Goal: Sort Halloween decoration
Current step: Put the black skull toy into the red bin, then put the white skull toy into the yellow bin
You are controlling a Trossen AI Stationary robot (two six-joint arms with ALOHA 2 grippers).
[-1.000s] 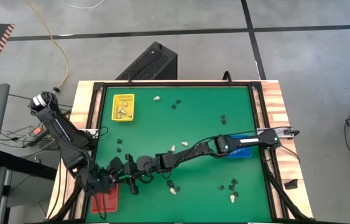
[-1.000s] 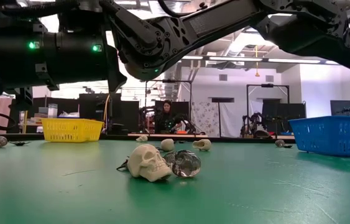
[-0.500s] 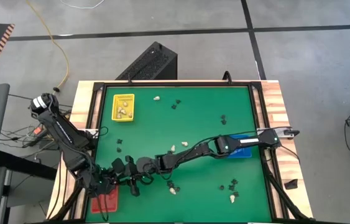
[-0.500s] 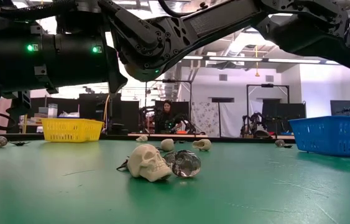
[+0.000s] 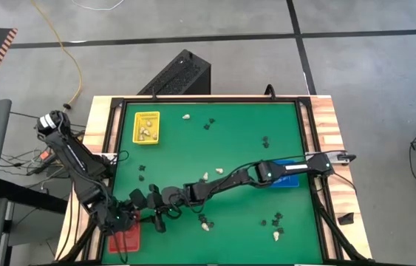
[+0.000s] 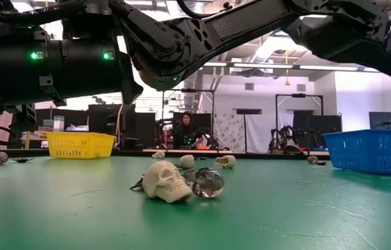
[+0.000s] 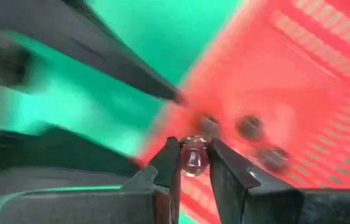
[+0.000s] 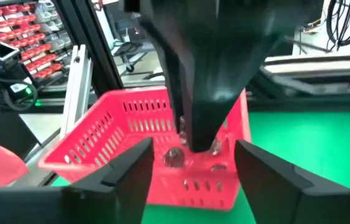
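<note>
My left gripper (image 7: 192,152) is shut on a small clear round trinket (image 7: 192,158) above the red tray (image 7: 299,81), which holds several dark round trinkets (image 7: 249,127). In the high view it sits at the near left (image 5: 125,216). My right gripper (image 8: 193,149) reaches level across the mat to the same spot (image 5: 142,201). It is open, its fingers standing on either side of my left gripper's fingers (image 8: 199,124). More cream and black trinkets (image 5: 206,176) lie scattered on the green mat. A cream skull (image 6: 167,182) and a glassy ball (image 6: 209,182) rest there side by side. My left gripper pinches the clear round trinket (image 7: 192,163) between its two fingertips, only at their free ends. The fingers slant down from above. The trinket is lifted clear, over the red tray's edge nearest the mat's middle.
A yellow tray (image 5: 147,127) with cream trinkets stands at the far left. A blue tray (image 5: 285,177) lies under my right arm at the right. The right arm stretches across the mat's near half. A person (image 6: 185,128) sits in the room beyond the table.
</note>
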